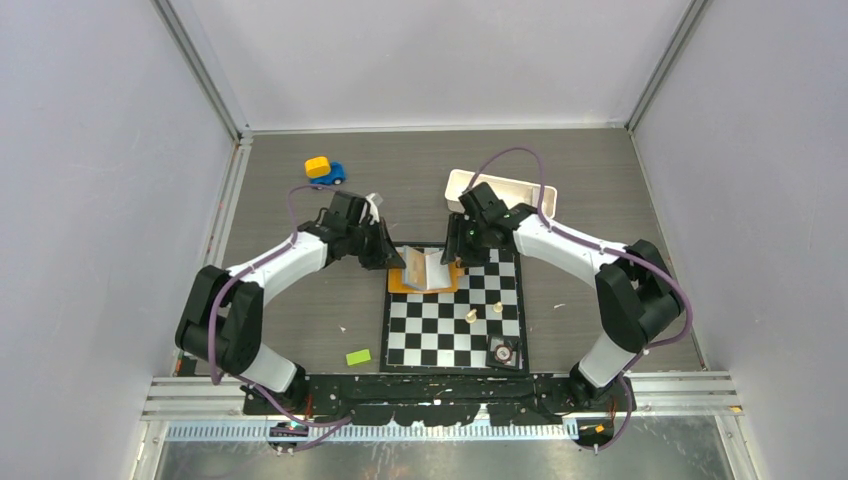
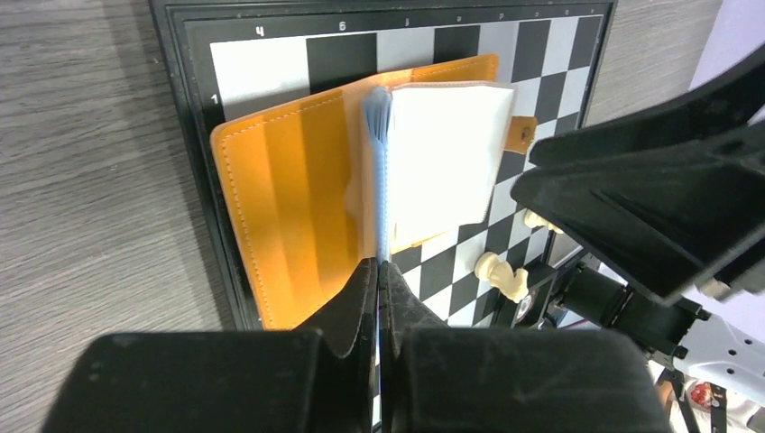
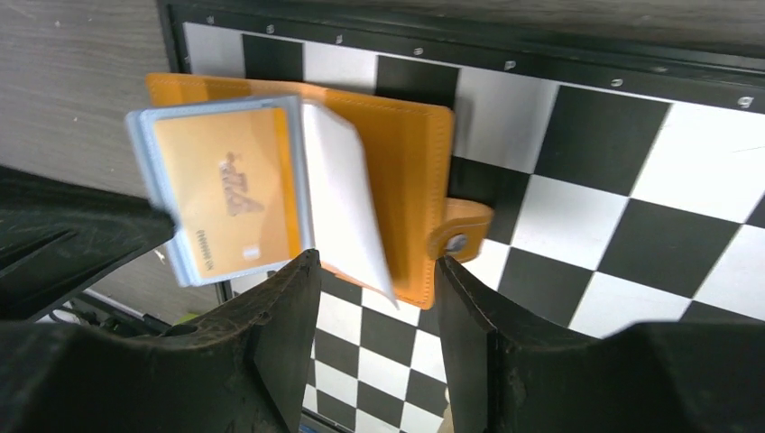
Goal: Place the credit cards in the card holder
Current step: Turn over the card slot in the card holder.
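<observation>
Left pincer [image 2: 379, 266] is clenched on the near edge of the bluish clear pocket leaves [image 2: 377, 162], which are held upright. The leaves belong to the flat orange leather-like card holder [image 2: 289, 198], laid open on the far-left corner of the black-and-white chessboard [image 1: 455, 330] on the grey wood-grain surface [image 2: 90, 180]. A gold-faced credit card [image 3: 230, 194] is seen inside the leaves. Right pincer [image 3: 374, 262] is released with nothing gripped, poised over the holder beside its snap tab [image 3: 460, 236].

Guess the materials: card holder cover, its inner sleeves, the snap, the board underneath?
card holder: leather or faux leather, orange-tan, matte, stitched along the edge; can't tell which.
sleeves: clear flexible plastic, bluish tint, glossy; lettering reads through them.
snap: probably metal, a small shiny stud.
chessboard: smooth, semi-gloss; plastic or laminated board, unclear.
</observation>
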